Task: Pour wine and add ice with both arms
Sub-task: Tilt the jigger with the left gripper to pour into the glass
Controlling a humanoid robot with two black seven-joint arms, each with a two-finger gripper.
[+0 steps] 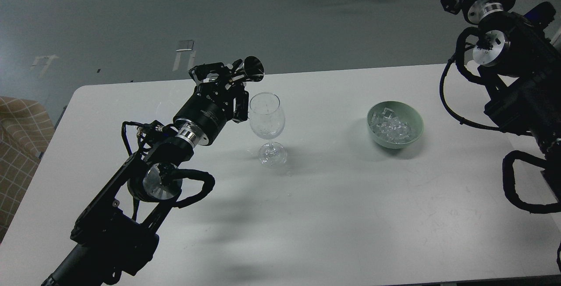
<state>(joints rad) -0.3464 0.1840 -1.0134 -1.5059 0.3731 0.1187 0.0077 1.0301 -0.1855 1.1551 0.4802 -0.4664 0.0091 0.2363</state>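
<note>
A clear stemmed wine glass (266,121) stands upright on the white table (333,198), left of the middle. My left gripper (234,77) is shut on a small shiny dark metal cup (253,68), held tipped on its side just above and left of the glass rim. A pale green bowl (395,124) holding the ice (391,127), a heap of small clear cubes, sits to the right of the glass. My right arm (513,71) rises along the right edge, and its far end is cut off by the top edge of the view.
The table's far edge runs just behind the glass and the bowl, with grey floor beyond. A checked tan cushion (17,146) lies off the table's left side. The thick black left arm (144,181) crosses the front left of the table.
</note>
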